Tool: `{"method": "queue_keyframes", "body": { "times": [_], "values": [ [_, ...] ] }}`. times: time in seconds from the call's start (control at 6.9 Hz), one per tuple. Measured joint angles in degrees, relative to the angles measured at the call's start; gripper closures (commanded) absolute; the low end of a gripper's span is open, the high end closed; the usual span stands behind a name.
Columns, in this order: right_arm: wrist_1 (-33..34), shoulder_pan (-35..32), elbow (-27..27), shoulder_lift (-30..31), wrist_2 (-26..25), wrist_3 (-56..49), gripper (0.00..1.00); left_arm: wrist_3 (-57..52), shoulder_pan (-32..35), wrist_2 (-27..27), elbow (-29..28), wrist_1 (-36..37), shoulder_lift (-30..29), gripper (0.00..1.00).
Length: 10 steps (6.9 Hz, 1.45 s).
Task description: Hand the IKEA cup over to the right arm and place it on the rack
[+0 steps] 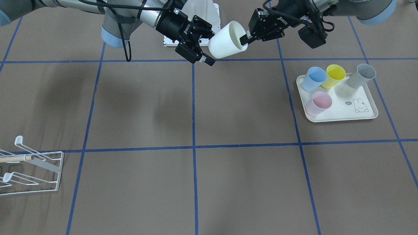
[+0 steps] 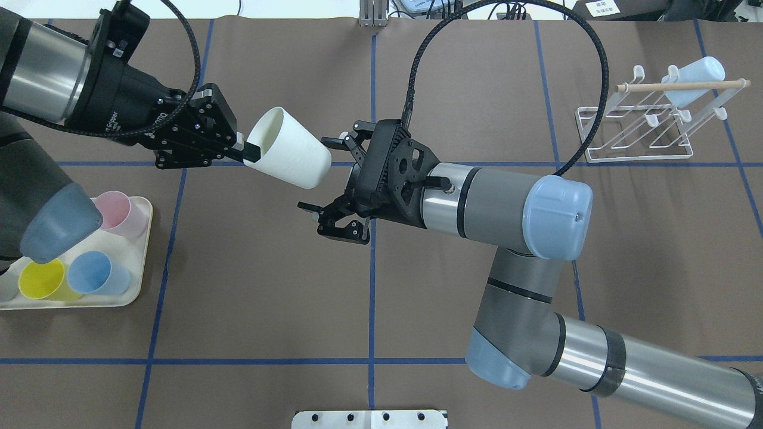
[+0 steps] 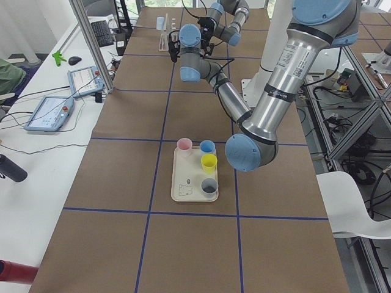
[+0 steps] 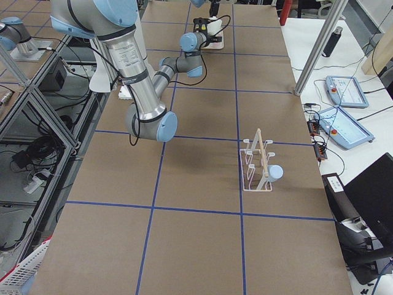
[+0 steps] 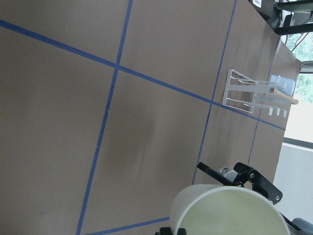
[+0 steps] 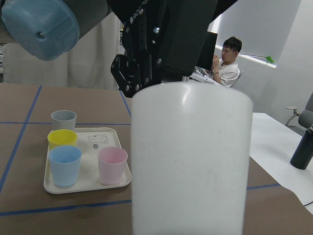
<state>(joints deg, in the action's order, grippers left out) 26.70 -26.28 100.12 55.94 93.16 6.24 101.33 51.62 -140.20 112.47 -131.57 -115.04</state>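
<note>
The IKEA cup (image 2: 289, 156) is white and hangs on its side in mid-air over the table's middle, also seen as the cup (image 1: 227, 40). My left gripper (image 2: 247, 153) is shut on its rim, one finger inside the mouth. The right arm (image 2: 506, 208) reaches in from the other side. Its gripper (image 2: 313, 174) is open, with the fingers flanking the cup's base and apart from it. In the right wrist view the cup (image 6: 190, 161) fills the middle. The white wire rack (image 2: 644, 131) stands at the far right with a light-blue cup (image 2: 694, 77) on it.
A cream tray (image 2: 128, 295) with a rabbit drawing holds pink, blue, yellow and grey cups at the left. The rack (image 1: 32, 169) sits at the view's lower left in the front-facing view. A person sits beyond the table in the right wrist view.
</note>
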Motion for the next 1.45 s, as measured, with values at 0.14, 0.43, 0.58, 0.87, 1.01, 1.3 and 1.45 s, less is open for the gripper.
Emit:
{"method": "queue_keyframes", "body": {
  "times": [0.14,0.43,0.58,0.87,1.01,1.3,1.45],
  "values": [
    [-0.04,0.00,0.08,-0.03,0.00,0.02,0.06,-0.02,-0.66,0.84,-0.13,0.02,-0.11,1.00],
    [-0.06,0.00,0.38,-0.04,0.00,0.14,0.17,-0.07,-1.32,1.71,-0.29,0.04,-0.32,1.00],
    [-0.07,0.00,0.51,-0.06,0.00,0.18,0.25,-0.08,-1.39,1.81,-0.31,0.05,-0.34,1.00],
    [-0.06,-0.11,0.59,-0.05,-0.02,0.16,0.54,-0.08,-1.43,1.84,-0.31,0.07,-0.35,1.00],
    [-0.05,-0.15,0.60,-0.04,-0.03,0.07,0.62,-0.09,-1.44,1.83,-0.27,0.06,-0.37,0.91],
    [0.22,-0.32,0.62,0.03,-0.01,0.05,0.72,-0.36,-1.43,1.79,-0.21,0.00,-0.58,0.01],
    [0.64,-0.46,0.59,0.15,-0.01,0.21,0.77,-0.62,-1.44,1.79,-0.12,0.04,-0.96,0.00]
  ]
}}
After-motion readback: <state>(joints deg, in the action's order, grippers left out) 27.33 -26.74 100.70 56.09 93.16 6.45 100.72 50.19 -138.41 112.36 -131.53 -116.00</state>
